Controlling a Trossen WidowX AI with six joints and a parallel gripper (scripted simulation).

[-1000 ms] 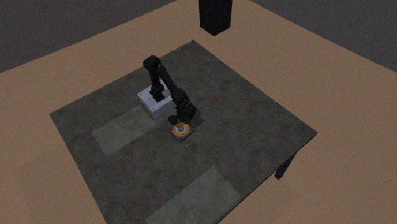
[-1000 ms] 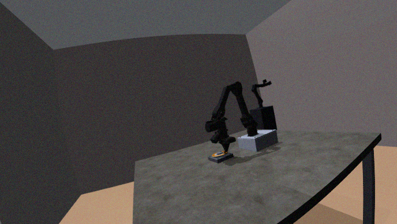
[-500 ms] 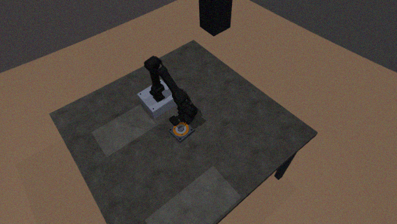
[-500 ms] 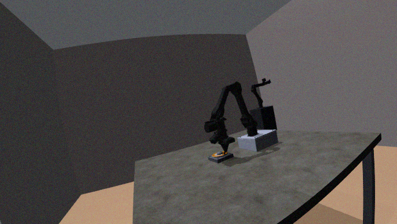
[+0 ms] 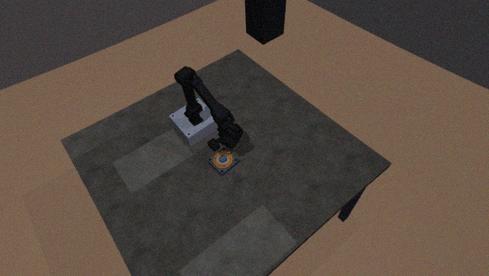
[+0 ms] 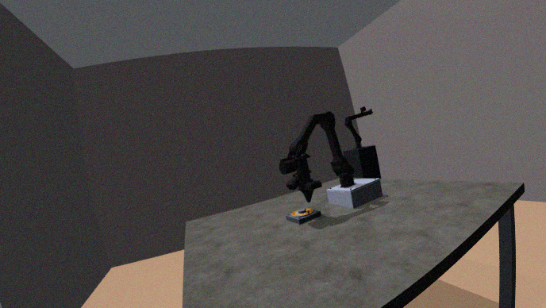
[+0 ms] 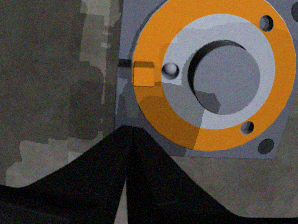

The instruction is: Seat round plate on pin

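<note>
Below, plate (image 7: 206, 70), fingers above (closed)

All three views are dim and grainy with soft, low-contrast detail, the exterior view bends straight edges near its borders, the arm (image 6: 317, 151) throws a soft shadow across the surface (image 6: 377, 246), and the close wrist view shows blocky, pixelated texture without glare.

Grey mottled table (image 6: 357, 254), tan floor (image 5: 426, 142), dim walls
</note>
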